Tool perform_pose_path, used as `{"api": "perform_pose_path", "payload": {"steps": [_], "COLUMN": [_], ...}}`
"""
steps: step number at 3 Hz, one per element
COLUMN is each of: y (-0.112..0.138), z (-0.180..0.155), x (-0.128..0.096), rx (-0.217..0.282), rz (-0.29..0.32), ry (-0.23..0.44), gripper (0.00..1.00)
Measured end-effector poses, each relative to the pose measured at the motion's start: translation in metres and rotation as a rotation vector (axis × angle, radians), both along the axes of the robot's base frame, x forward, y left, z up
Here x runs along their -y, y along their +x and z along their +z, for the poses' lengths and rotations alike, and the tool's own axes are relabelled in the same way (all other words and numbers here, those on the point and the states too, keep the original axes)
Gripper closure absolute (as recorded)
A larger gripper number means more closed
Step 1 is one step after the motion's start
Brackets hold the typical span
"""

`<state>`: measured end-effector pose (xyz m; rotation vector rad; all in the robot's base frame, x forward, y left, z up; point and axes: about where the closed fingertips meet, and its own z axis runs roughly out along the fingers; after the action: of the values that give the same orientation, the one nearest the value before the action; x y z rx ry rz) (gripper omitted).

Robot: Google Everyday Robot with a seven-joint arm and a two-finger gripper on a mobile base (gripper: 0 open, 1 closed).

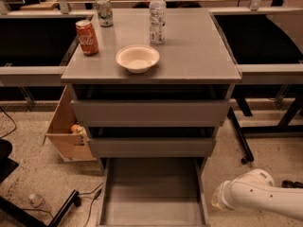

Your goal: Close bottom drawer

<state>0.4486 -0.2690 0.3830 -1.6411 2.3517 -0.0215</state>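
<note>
The bottom drawer (pixel 151 193) of the grey cabinet is pulled far out toward me. Its grey floor and thin side walls show, and it holds nothing; its front runs off the lower edge of the view. The two higher grey drawers (pixel 150 111) stand slightly out from the cabinet. My white arm comes in from the lower right. Its gripper (pixel 217 201) is low, just outside the drawer's right side wall, close to it.
On the cabinet top (pixel 199 60) stand a red soda can (pixel 87 37), a green can (pixel 104 11), a water bottle (pixel 157 15) and a white bowl (pixel 137 58). A cardboard box (pixel 66 131) sits on the floor at the left. A cable and dark stand (pixel 61 209) lie at the lower left.
</note>
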Motion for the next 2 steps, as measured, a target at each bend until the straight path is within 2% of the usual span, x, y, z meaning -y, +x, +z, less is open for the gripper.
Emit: {"api": "perform_pose_path", "payload": {"steps": [1, 2], "y": [-0.012, -0.043], "z": [-0.008, -0.046], "x": [0.001, 0.004], "rx": [-0.015, -0.068], "rz": [0.008, 0.016], "ry": [-0.019, -0.017], "gripper": [1.0, 1.0]}}
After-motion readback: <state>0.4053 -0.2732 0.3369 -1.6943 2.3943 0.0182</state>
